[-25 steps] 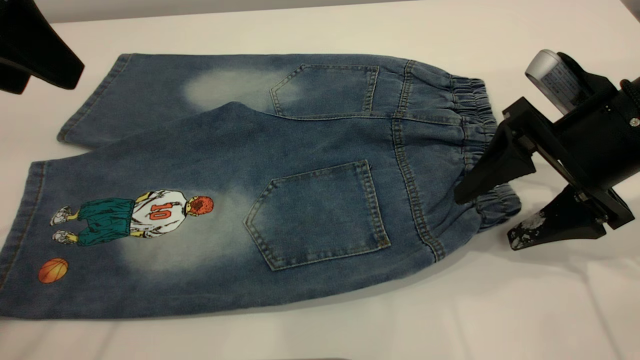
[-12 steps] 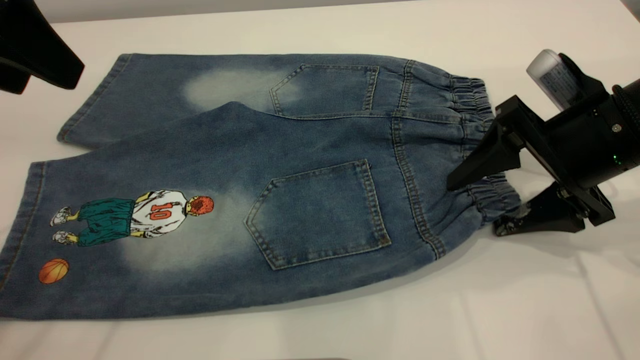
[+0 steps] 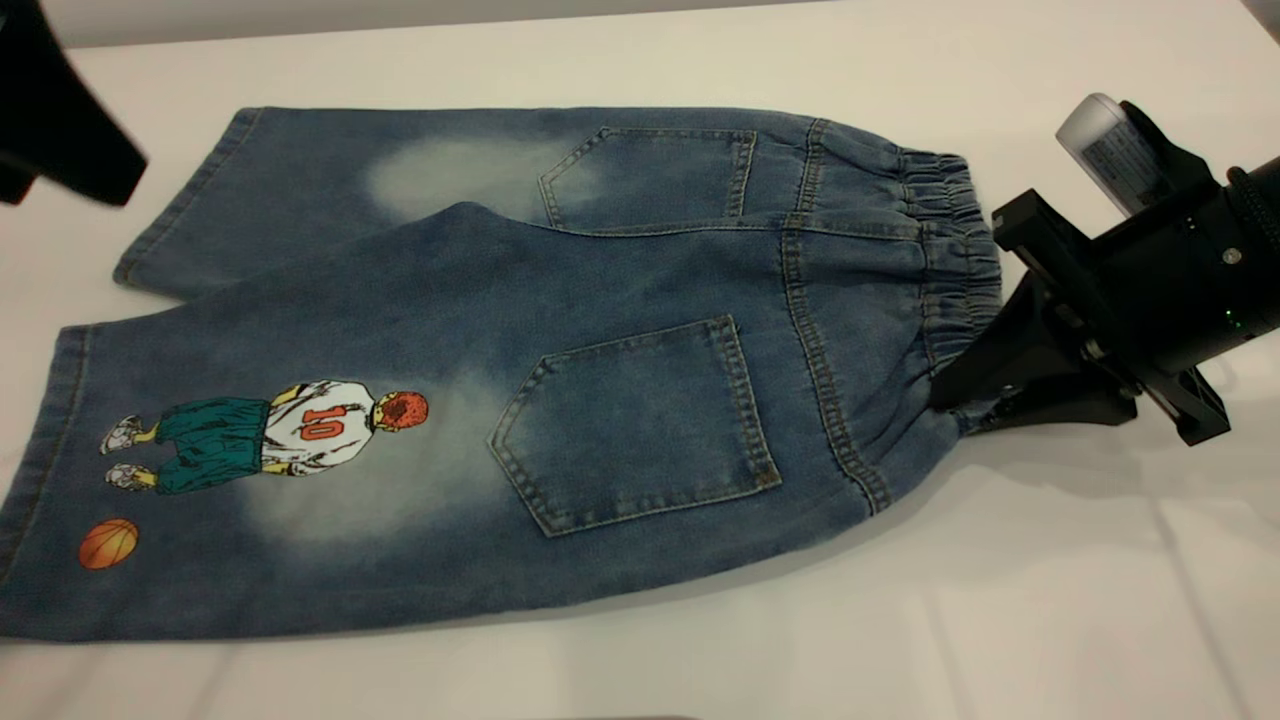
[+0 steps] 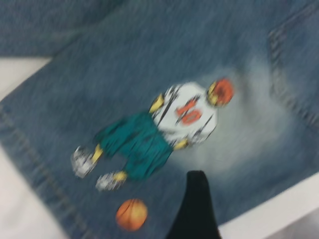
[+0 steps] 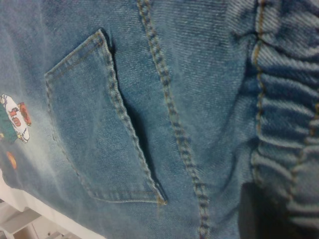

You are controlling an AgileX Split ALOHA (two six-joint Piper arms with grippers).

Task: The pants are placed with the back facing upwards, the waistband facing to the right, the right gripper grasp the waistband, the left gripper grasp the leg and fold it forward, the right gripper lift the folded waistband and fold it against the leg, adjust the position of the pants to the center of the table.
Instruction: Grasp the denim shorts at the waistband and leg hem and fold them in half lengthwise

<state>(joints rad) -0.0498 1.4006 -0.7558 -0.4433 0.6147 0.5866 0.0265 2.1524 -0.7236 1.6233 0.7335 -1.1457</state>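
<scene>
The blue denim pants [image 3: 620, 300] lie flat on the white table [image 3: 1000, 600], back pockets up, with the waistband [image 3: 950, 220] to the right. My right gripper [image 3: 960, 405] is shut on the waistband's near corner, and the gathers bunch at its tips. In the right wrist view the ruched waistband [image 5: 284, 124] runs beside a back pocket [image 5: 94, 134], and one dark finger [image 5: 264, 214] lies over the cloth. The printed leg [image 3: 250, 440] points left. My left gripper [image 3: 60, 140] hangs above the table's far left, beyond the plain leg. The left wrist view looks down on the player print [image 4: 169, 129].
The plain leg [image 3: 330, 180] lies behind the printed one, partly overlapped by it. Bare tabletop runs along the front edge and to the right behind my right arm [image 3: 1180, 280]. The orange basketball print [image 3: 108, 543] sits near the leg's hem at the view's left edge.
My right gripper's fingers have closed onto the near corner of the waistband, pinching the gathers. The left gripper has drifted slightly further left.
</scene>
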